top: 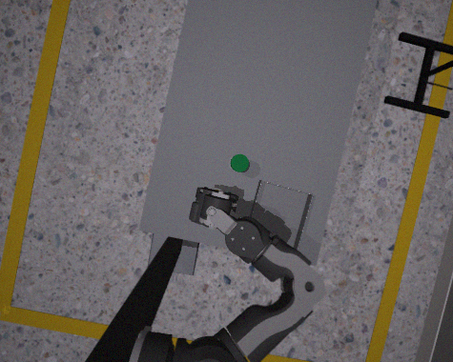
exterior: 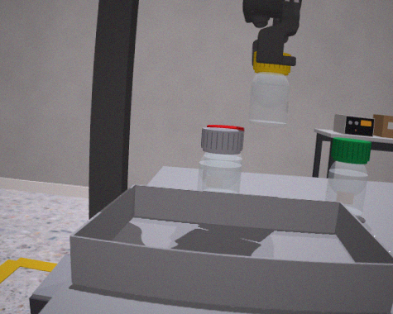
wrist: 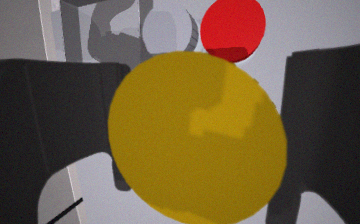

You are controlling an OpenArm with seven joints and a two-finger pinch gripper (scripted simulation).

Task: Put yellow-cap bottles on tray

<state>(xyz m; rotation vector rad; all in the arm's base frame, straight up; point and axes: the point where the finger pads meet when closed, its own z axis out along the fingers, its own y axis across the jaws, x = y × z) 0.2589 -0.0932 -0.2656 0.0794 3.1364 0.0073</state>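
Observation:
My gripper [exterior: 273,58] [top: 215,202] is shut on the yellow cap [exterior: 270,68] [wrist: 197,137] of a clear bottle [exterior: 269,99]. It holds the bottle upright, high above the table [top: 271,95], behind the tray. The grey tray [exterior: 235,268] [top: 305,219] stands empty at the near end of the table. A clear bottle with a grey cap [exterior: 222,140] [wrist: 160,31] stands just behind the tray. A bottle with a red cap [exterior: 225,126] [wrist: 232,27] stands behind it, mostly hidden. A bottle with a green cap [exterior: 351,150] [top: 239,163] stands to the right. In the overhead view the arm hides the held bottle.
A dark upright post [exterior: 112,103] [top: 142,295] stands left of the table. A side table [exterior: 359,135] at the back right carries a small device [exterior: 355,125] and a cardboard box [exterior: 390,126]. Yellow floor tape [top: 30,157] runs around the work area.

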